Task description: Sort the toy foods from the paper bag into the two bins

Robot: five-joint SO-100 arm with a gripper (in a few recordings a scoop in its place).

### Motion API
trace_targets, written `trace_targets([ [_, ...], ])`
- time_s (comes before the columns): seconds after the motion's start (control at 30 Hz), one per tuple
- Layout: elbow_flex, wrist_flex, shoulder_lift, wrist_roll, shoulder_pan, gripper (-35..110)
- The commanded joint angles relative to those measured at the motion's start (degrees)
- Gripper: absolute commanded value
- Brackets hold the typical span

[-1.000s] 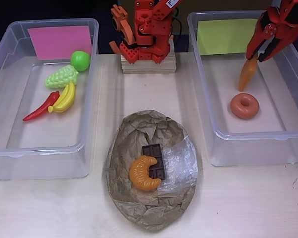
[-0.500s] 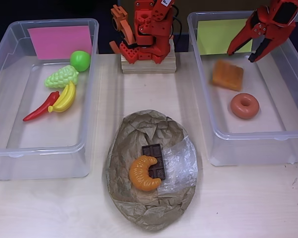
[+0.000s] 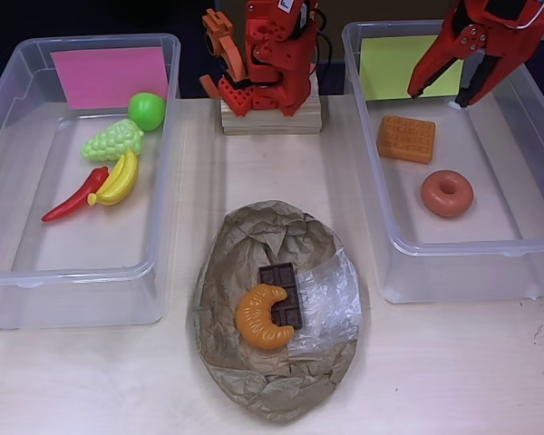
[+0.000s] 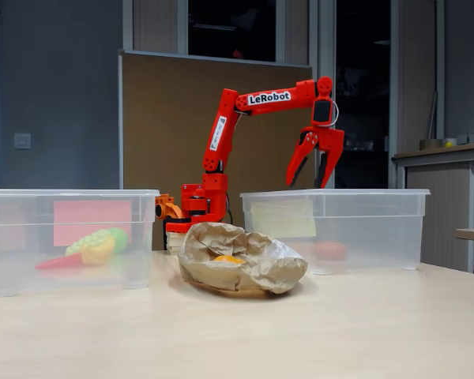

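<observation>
My red gripper [image 3: 435,96] [image 4: 307,183] hangs open and empty above the back of the right bin [image 3: 535,245] [image 4: 395,237], which carries a yellow-green note [image 3: 408,63]. Below it in that bin lie the orange waffle [image 3: 406,139] and the donut [image 3: 447,193]. The left bin [image 3: 9,281] [image 4: 16,260] with the pink note [image 3: 109,74] holds the green apple [image 3: 147,111], grapes [image 3: 112,141], bananas [image 3: 119,178] and red chili [image 3: 72,197]. On the crumpled paper bag [image 3: 254,372] [image 4: 245,257] between the bins rest the croissant [image 3: 263,315] and the chocolate square [image 3: 282,285].
The arm's base [image 3: 267,82] [image 4: 193,209] stands on a wooden block at the back between the bins. Bare tabletop [image 3: 453,372] runs along the front.
The gripper opened and let go of the waffle, which dropped flat into the right bin. The gripper then rose a little toward the back.
</observation>
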State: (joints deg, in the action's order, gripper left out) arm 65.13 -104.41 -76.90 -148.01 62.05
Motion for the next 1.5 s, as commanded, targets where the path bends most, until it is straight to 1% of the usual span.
trace_targets([
  [0.0,-4.1,0.4,-3.9,13.8,-6.2,25],
  [0.23,-9.5,10.2,-4.9,46.9,-19.6,21],
  [0.33,-9.7,12.9,-5.9,57.0,-24.5,21],
  [0.4,-8.7,13.8,-6.7,61.2,-28.0,21],
  [0.47,-4.8,13.5,-8.2,62.1,-32.3,21],
  [0.57,5.6,12.0,-10.1,56.6,-39.8,20],
  [0.63,12.8,13.9,-10.2,55.6,-44.0,21],
  [0.7,16.2,16.6,-8.3,56.2,-47.2,21],
  [0.87,14.1,24.6,1.1,63.1,-51.4,24],
  [0.93,12.2,26.2,4.3,64.7,-52.2,26],
  [1.47,-5.0,29.4,26.6,66.3,-52.4,27],
])
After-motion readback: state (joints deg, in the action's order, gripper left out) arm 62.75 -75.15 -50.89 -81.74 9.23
